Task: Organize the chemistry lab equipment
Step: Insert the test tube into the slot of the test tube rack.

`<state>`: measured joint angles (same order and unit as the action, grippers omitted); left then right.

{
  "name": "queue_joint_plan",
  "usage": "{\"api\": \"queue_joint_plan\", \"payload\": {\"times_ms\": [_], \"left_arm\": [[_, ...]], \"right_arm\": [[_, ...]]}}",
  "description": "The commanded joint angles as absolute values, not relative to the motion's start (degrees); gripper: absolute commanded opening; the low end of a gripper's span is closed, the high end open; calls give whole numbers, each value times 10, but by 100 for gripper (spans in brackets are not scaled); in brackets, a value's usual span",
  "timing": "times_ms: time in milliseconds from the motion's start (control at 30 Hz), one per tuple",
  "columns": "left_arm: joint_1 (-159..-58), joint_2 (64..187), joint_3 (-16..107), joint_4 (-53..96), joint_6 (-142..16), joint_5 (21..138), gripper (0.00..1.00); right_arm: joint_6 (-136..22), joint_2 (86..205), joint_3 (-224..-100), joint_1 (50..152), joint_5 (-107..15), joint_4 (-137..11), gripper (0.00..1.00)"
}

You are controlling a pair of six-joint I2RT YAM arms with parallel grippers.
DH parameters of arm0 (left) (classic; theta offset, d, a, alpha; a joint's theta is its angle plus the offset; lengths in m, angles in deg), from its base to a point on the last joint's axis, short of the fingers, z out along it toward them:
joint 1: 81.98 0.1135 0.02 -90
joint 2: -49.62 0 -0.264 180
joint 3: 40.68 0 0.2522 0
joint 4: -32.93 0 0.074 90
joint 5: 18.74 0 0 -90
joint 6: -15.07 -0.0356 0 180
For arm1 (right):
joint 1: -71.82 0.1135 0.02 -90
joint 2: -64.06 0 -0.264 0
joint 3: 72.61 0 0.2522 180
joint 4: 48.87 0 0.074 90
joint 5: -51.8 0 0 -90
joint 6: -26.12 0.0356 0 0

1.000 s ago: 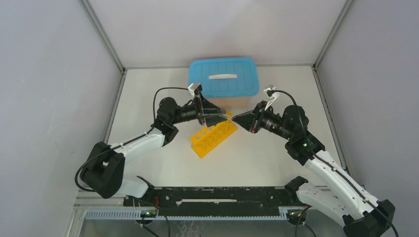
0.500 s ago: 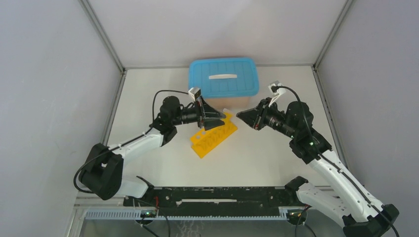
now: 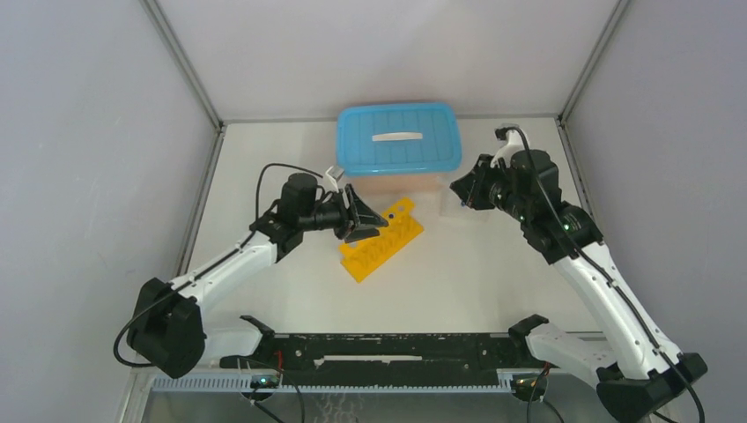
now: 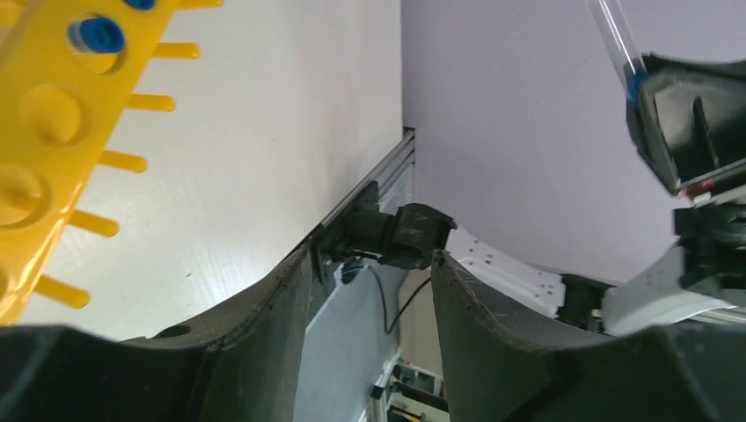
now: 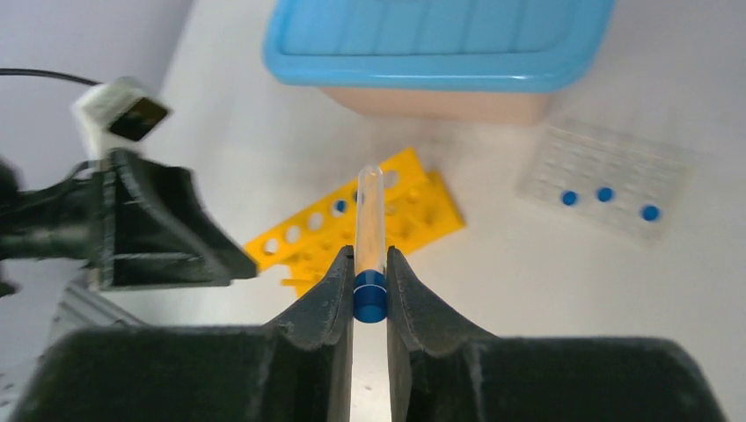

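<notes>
R grip pinching tube at blue cap, clear end fwd; yellow rack ahead, not touching. I see L grip half open, empty, beside rack.

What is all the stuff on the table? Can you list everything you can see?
storage box: one, blue lid on a pale base, far side of the table
tube rack: one, yellow, mid-table, in front of the storage box
capped tube in the rack: at least one, blue cap, sitting in a hole
tray: one, clear, right of the tube rack
caps in the tray: three, blue
held tube: one, clear with a blue cap, in the right gripper
table: one, white, under everything
left gripper: one, black, open and empty, next to the tube rack
right gripper: one, black, shut on the held tube
</notes>
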<state>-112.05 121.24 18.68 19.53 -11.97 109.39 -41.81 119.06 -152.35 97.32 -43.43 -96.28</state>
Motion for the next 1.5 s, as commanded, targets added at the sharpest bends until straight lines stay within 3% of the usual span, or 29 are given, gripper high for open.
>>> {"api": "queue_joint_plan", "payload": {"times_ms": [0,667,1467], "left_arm": [[-1116,1184,228,139,-171,1068,56],[-1115,1159,235,106,-190,1054,56],[-1100,1165,234,100,-201,1070,55]], "right_arm": [[-466,1231,-1582,963,-348,-1064,15],[-510,1370,-1699,943,-270,-1257,13],[-530,1554,-1834,942,-291,-1297,12]]}}
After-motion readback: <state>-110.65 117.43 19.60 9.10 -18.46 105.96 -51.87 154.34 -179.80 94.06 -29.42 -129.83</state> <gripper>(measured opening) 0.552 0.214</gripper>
